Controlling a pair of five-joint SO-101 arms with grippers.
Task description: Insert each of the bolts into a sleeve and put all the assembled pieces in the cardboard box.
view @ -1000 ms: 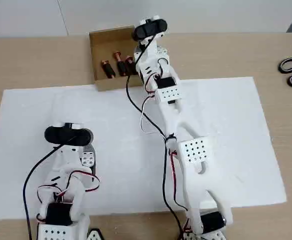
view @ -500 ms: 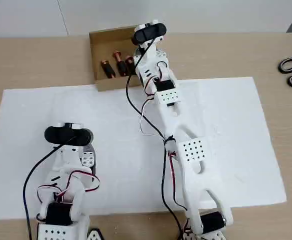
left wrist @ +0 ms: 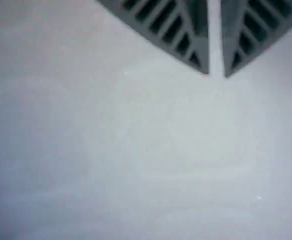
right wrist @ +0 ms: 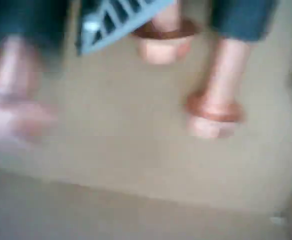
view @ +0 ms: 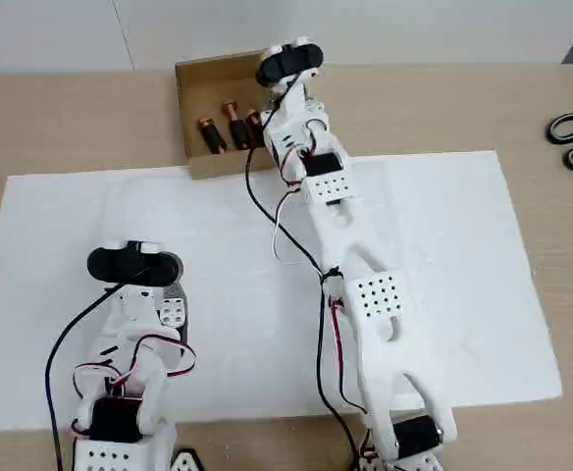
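As the right tool [view: 265, 120] is held over the cardboard box [view: 190, 83], assembled pieces [view: 224, 126] just beneath it, boxing is judged in hand. Its grip cannot be told. The left tool [left wrist: 215, 70] is closed to a slit, empty. Next, a release check and vertical lift are called for.

Copper-and-dark assembled pieces [view: 213, 135], apparently three, lying in cardboard box [view: 206, 77].

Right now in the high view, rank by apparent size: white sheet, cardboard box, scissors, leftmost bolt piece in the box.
1. white sheet
2. cardboard box
3. scissors, partly cut off at the picture's edge, so only the visible part is ranked
4. leftmost bolt piece
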